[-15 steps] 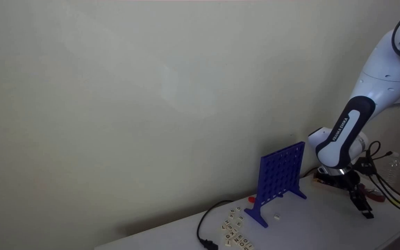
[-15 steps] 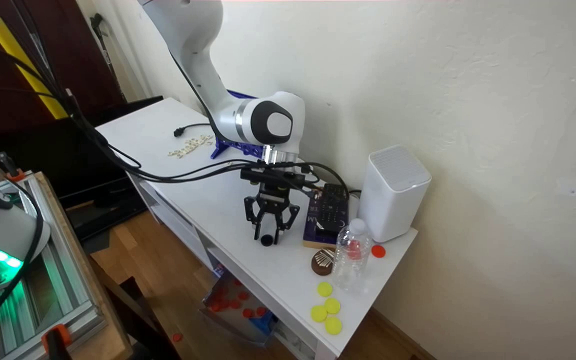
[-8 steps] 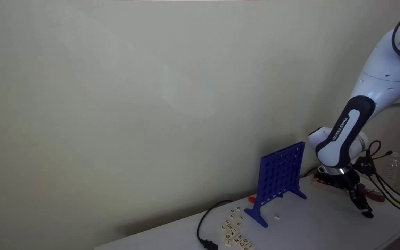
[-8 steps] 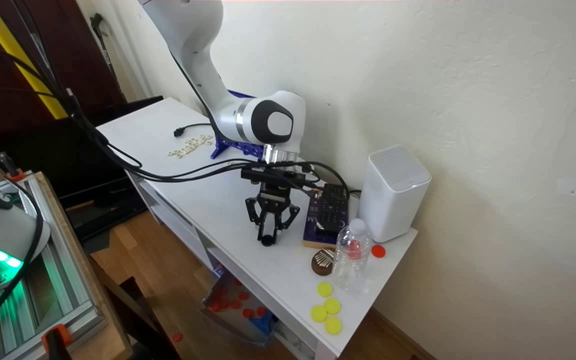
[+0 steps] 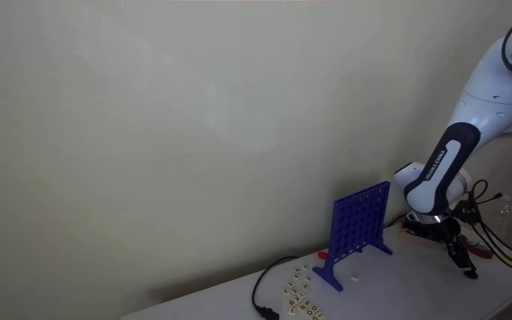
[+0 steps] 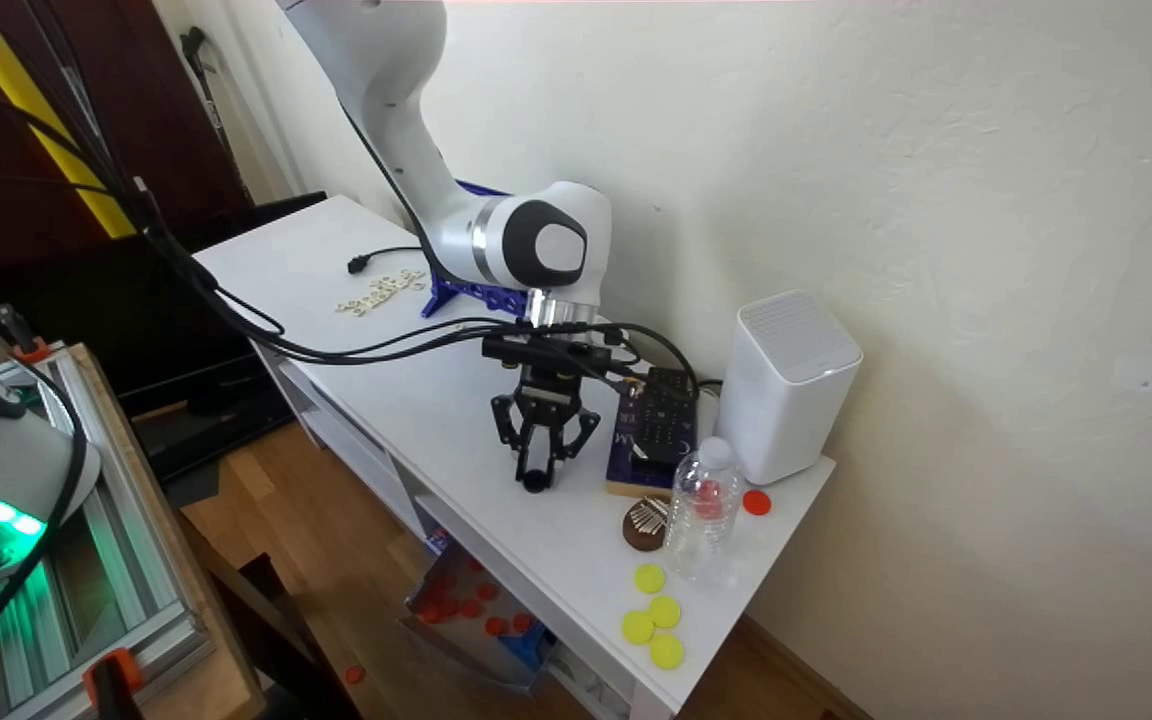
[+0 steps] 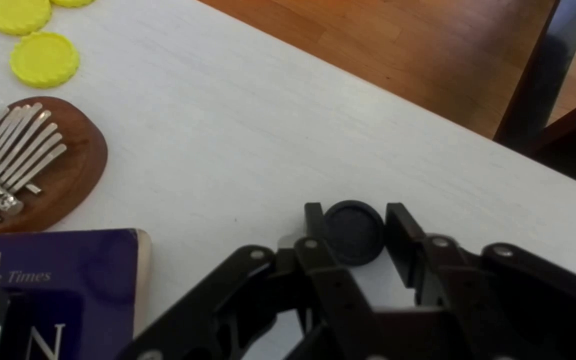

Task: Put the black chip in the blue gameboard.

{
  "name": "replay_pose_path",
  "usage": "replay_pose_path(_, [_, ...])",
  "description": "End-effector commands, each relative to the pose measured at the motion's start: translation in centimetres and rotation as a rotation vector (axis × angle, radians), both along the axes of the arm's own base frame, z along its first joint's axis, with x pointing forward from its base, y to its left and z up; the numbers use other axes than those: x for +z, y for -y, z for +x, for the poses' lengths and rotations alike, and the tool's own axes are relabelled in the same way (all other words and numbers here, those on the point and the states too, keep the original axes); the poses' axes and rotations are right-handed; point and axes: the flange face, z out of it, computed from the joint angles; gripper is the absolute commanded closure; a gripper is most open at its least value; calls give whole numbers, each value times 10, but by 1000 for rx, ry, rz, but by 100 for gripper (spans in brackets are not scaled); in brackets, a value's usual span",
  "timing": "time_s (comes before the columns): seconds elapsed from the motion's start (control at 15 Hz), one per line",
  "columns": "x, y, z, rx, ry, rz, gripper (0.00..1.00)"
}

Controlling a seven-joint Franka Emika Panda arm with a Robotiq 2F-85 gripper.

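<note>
The black chip (image 7: pixel 353 234) lies flat at table height between my fingertips in the wrist view; it also shows in an exterior view (image 6: pixel 534 482). My gripper (image 7: pixel 354 220) points down and is shut on the chip, one finger against each side of its rim. The gripper also shows in an exterior view (image 6: pixel 535 466), low over the white table (image 6: pixel 426 420) near its front edge. The blue gameboard (image 5: pixel 359 222) stands upright on its feet near the wall, away from the gripper. In an exterior view, the arm hides most of the gameboard (image 6: pixel 491 297).
A purple book (image 6: pixel 626 465) with a black device on it, a round wooden thumb piano (image 6: pixel 644 538), a clear bottle (image 6: pixel 701 530) and a white box (image 6: pixel 791 390) stand beside the gripper. Several yellow chips (image 6: pixel 666 650) lie near the table end. Letter tiles (image 5: pixel 298 295) lie by the gameboard.
My gripper's fingers have closed in on the black chip from both sides since a second ago. The arm has hardly moved, and the last half second shows no difference.
</note>
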Motion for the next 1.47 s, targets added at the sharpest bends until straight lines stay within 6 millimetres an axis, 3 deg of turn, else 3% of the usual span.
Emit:
replay_pose_path(0.0, [12, -2, -3, 9, 45, -2, 90])
replay_pose_path(0.47, [55, -17, -15, -10, 150, 12, 90])
replay_pose_path(1.07, [132, -44, -41, -43, 349, 37, 90])
replay_pose_path(1.4, [166, -62, -51, -27, 492, 75, 90])
